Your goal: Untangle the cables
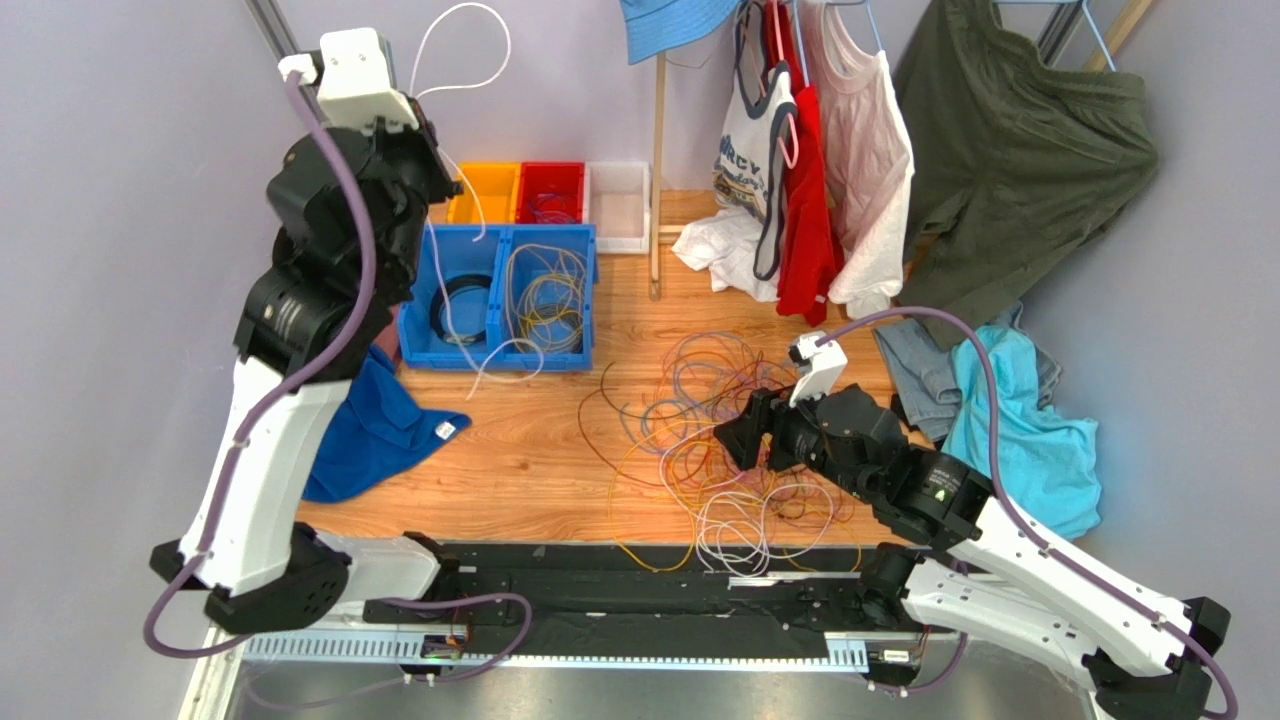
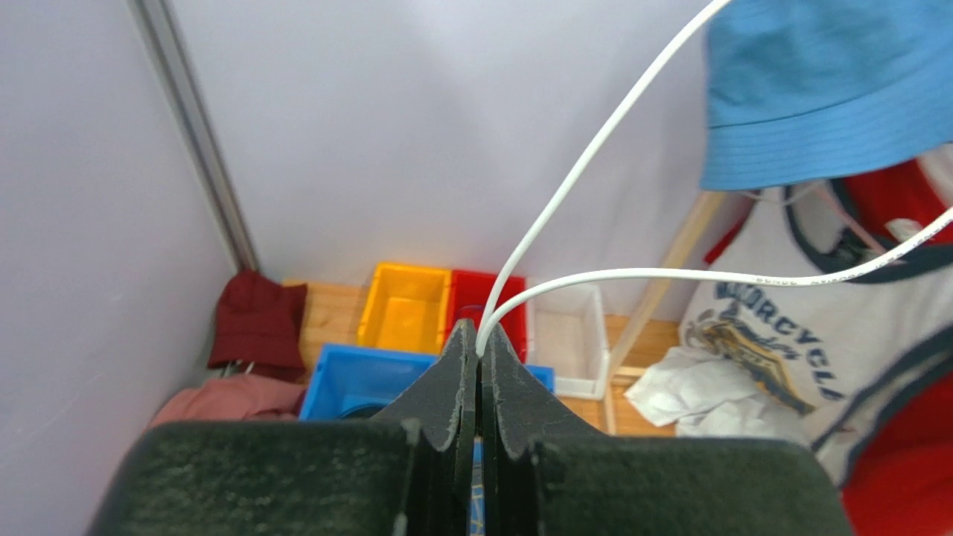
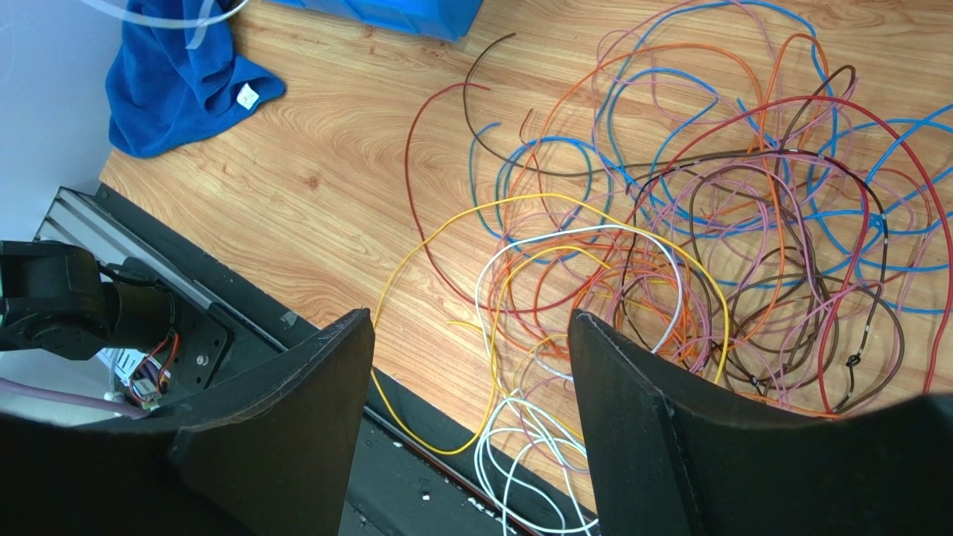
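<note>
1. The right fingers (image 3: 470, 326) are standing apart and grasping nothing, hanging low over the near part of the worktop (image 1: 526, 473).
2. The cables (image 3: 716, 257) are lying in a loose, many-coloured heap on the wood. The heap is spreading from just beyond those tips toward the upper right of the right wrist view, and a yellow loop (image 3: 526, 199) is sitting straight ahead between them.
3. The right arm is looking like the nearer one, so the reach is probably going forward and down.
4. Farthest back, at the upper left of the top view, the left fingers (image 2: 479, 346) are clenching a white cable (image 2: 671, 273) high above the blue bin (image 1: 451, 357). Its strands are running up and to the right.
</note>
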You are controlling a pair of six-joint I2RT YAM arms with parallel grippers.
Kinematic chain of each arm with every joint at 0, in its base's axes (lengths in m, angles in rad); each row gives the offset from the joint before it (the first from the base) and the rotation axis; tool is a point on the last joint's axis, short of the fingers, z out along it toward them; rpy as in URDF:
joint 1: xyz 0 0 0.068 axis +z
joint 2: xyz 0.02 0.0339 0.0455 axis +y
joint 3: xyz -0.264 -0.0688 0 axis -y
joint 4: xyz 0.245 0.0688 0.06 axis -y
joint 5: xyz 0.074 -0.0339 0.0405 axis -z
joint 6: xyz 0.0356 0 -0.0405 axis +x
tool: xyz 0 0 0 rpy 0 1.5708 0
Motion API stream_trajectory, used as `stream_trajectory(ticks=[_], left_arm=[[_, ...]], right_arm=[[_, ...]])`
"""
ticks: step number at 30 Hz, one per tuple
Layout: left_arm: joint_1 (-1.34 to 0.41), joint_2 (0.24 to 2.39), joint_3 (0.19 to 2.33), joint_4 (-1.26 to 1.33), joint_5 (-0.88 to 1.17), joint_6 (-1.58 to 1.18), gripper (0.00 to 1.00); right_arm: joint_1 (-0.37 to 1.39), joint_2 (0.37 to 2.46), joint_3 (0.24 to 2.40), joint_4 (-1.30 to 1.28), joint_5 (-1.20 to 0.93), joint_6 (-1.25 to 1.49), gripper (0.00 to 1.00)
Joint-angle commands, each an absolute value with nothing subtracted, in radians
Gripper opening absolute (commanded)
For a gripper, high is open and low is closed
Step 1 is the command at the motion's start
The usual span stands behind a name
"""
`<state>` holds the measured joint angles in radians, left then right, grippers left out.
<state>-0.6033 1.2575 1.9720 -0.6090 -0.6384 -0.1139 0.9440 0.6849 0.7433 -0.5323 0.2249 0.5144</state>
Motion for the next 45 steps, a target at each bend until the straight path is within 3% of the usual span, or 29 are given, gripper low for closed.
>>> stream_trajectory(ticks=[1, 7, 19, 45], left_arm=[[-0.433, 1.339, 2.028, -0.659, -0.528, -0.167, 0.0], [-0.267, 1.448, 2.121, -0.676, -0.408, -0.281, 0.0], [-0.198, 1.546, 2.356, -0.722, -0.342, -0.308, 0.0], [-0.183, 1.355, 2.319, -0.592, -0.509, -0.209, 0.0]], right_arm=[[0.946, 0.684, 0.749, -0.468, 0.201, 0.499, 0.68], [0.946, 0.686, 0.726, -0.44, 0.186, 0.497, 0.68], [0.945, 0.807, 0.713, -0.377, 0.141, 0.483, 0.68], [0.945, 0.808, 0.738, -0.405, 0.12, 0.506, 0.67]])
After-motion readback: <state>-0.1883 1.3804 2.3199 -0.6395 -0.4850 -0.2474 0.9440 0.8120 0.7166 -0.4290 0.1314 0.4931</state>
